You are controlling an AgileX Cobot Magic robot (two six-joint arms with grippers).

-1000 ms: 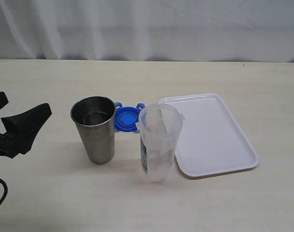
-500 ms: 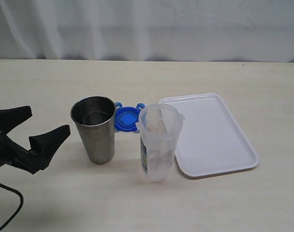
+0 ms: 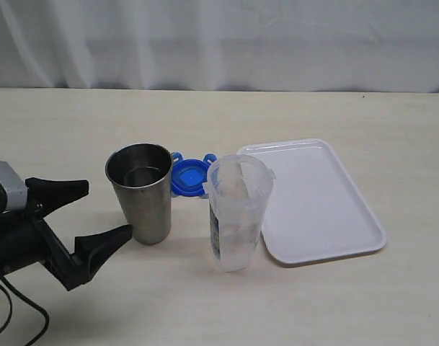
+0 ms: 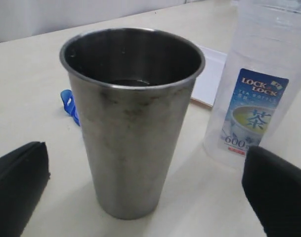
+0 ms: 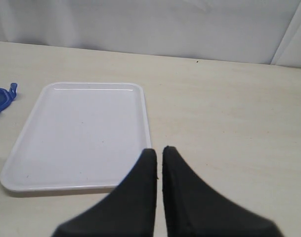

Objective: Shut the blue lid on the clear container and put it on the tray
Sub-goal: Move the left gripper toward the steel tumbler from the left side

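The clear container (image 3: 237, 216) stands upright and uncovered on the table, its printed label (image 4: 256, 116) facing my left wrist view. Behind it, between it and the steel cup (image 3: 141, 194), the blue lid (image 3: 189, 176) lies flat on the table; only its edge (image 4: 68, 103) peeks past the cup up close. The white tray (image 3: 316, 202) lies bare to the container's right. My left gripper (image 3: 109, 210) is open just left of the cup, its fingers wide on either side of it and touching nothing. My right gripper (image 5: 159, 150) is shut and holds nothing, near the tray (image 5: 81, 133).
The grey steel cup (image 4: 133, 123) stands between my left gripper and the lid, close beside the container (image 4: 261, 84). A white curtain closes off the far edge of the table. A black cable trails by the left arm at the near left.
My left gripper has advanced to the right from the table's left side, up to the steel cup, staying open. The cup, lid, container and tray have not moved.
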